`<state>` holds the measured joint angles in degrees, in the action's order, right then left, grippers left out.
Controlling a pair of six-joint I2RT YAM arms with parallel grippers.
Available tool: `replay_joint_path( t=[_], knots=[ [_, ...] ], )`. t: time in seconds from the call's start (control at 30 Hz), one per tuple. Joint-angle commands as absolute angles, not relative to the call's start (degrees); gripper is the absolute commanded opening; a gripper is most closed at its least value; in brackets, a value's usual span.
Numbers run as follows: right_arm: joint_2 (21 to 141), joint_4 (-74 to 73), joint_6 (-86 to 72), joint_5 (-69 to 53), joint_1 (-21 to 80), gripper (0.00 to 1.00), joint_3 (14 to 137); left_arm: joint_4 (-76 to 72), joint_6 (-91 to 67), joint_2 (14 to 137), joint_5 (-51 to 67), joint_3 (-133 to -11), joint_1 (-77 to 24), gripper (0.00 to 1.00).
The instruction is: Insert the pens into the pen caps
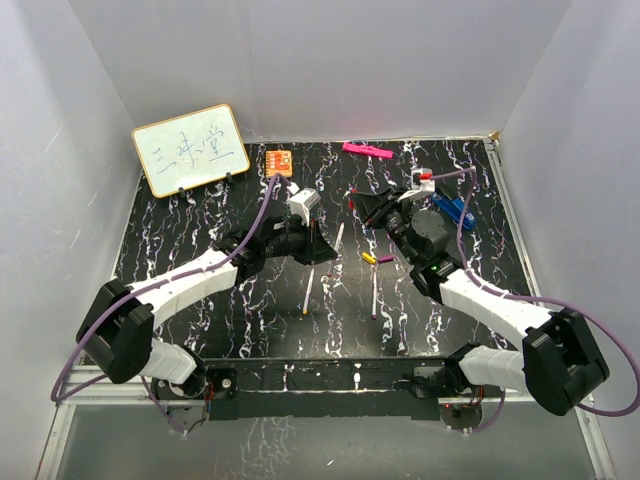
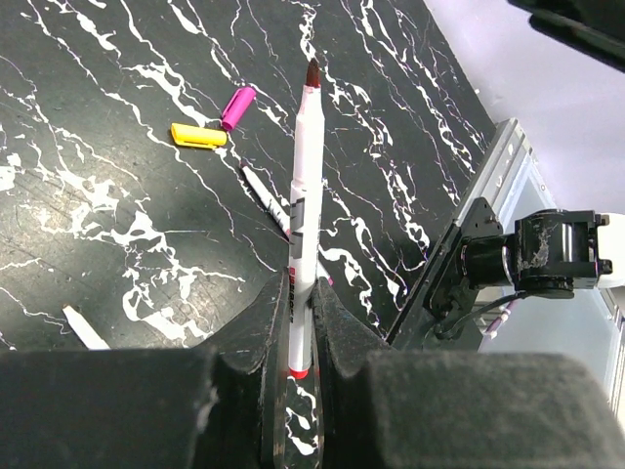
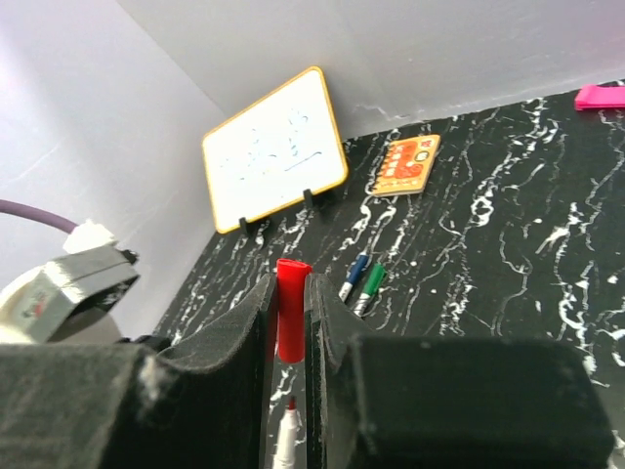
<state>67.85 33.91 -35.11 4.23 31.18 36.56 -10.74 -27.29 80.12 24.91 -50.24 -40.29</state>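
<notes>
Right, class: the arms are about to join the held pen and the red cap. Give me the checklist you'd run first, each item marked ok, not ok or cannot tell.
1. Left tool clamped on the pen: ok.
2. Pen's tip bare and pointing out of the tool: ok.
3. Right tool clamped on the red cap: ok.
4. Tip colour suits the cap (it looks dark red): ok.
5. Cap's open end facing the tip: cannot tell.
6. Tip and cap on one line: cannot tell.
</notes>
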Motion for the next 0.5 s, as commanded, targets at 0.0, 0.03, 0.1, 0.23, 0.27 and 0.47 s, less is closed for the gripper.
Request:
replay_joint_path(
  t=[0.0, 0.03, 0.1, 0.23, 0.27, 0.47],
  knots=[
    [67.8, 40.5, -38.2, 1.6, 31.5, 0.00, 34.9, -12.2, -27.8, 80.2, 25.7, -51.3, -40.6, 0.00],
    [67.9, 41.1, -39.0, 1.3, 31.5, 0.00, 34.4, -12.2, -27.7, 80.3, 25.5, -51.4, -40.6, 0.00],
    [68.2, 42.0, -39.9, 1.0, 31.5, 0.00, 33.5, -12.1, -27.7, 80.4, 25.3, -51.7, -40.6, 0.00],
    [68.4, 42.7, -40.7, 0.8, 31.4, 0.00, 32.6, -12.4, -27.6, 80.7, 25.5, -51.9, -40.7, 0.00],
    [68.4, 42.9, -40.8, 0.8, 31.4, 0.00, 32.5, -12.5, -27.6, 80.8, 25.5, -51.9, -40.6, 0.00],
    [69.4, 43.6, -41.0, 0.7, 31.5, 0.00, 32.5, -12.6, -27.7, 81.8, 25.9, -52.6, -40.6, 0.00]
  ],
)
